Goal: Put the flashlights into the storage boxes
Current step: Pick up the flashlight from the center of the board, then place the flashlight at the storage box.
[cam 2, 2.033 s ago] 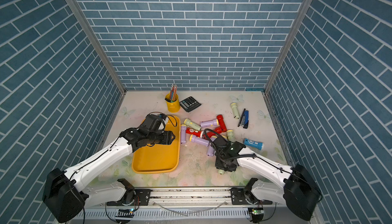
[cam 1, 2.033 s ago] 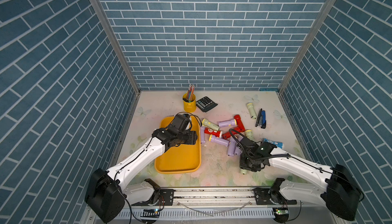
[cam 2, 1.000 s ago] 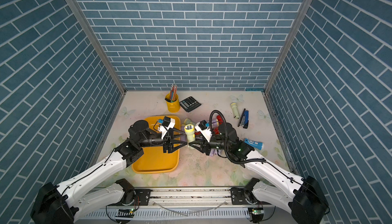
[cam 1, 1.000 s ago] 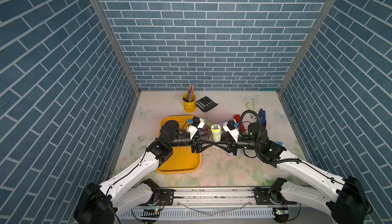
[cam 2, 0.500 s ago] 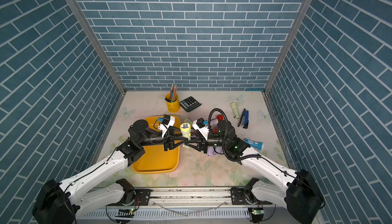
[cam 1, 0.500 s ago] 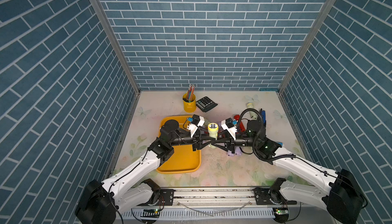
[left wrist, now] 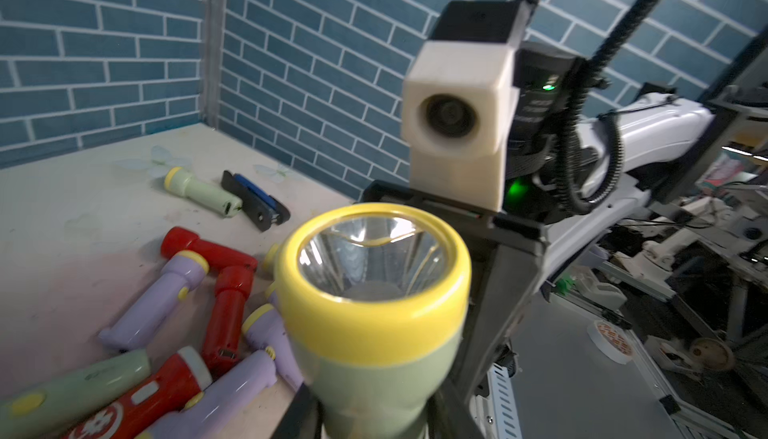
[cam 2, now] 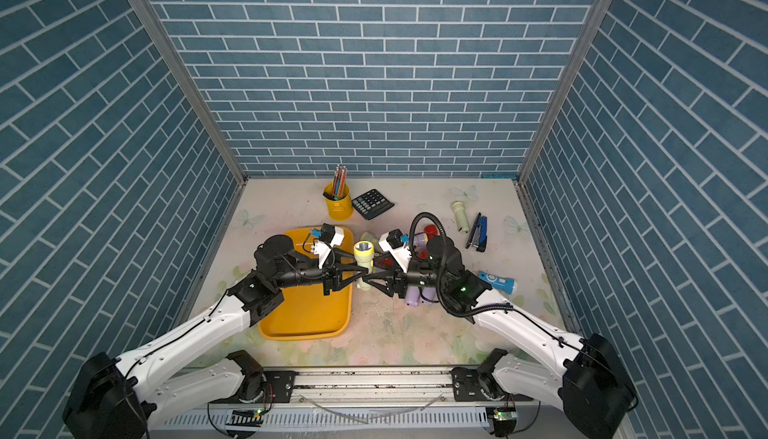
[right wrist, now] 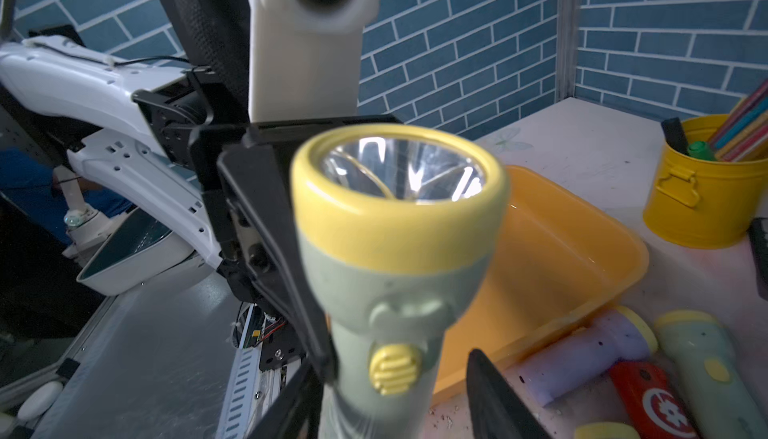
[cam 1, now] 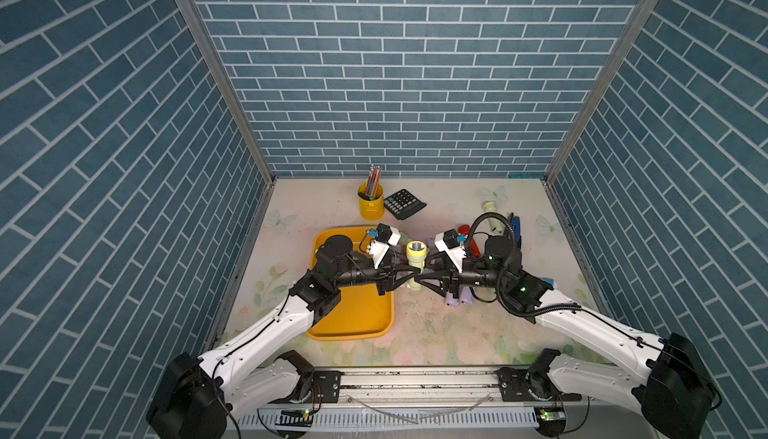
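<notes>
Mid-air handover: pale green flashlight (cam 1: 415, 266), yellow head up, upright between both arms, above tabletop (cam 1: 436, 333) just off right rim of orange-yellow tray (cam 1: 353, 316). Left end effector (left wrist: 374, 410) clamped on its body. Right end effector (right wrist: 395, 399) jaws apart, one finger (right wrist: 492, 391) clear of barrel.

Tray empty where visible: apparently none stowed. Pile of lilac, red and green flashlights (left wrist: 224, 304) lies just beside tray; another green flashlight (cam 2: 459, 214) by stapler (cam 2: 480, 233); blue flashlight (cam 2: 496, 281) farther right.

Tray's near half open for drop; side wall and pencil cup (cam 1: 371, 206) hem its other edges.
</notes>
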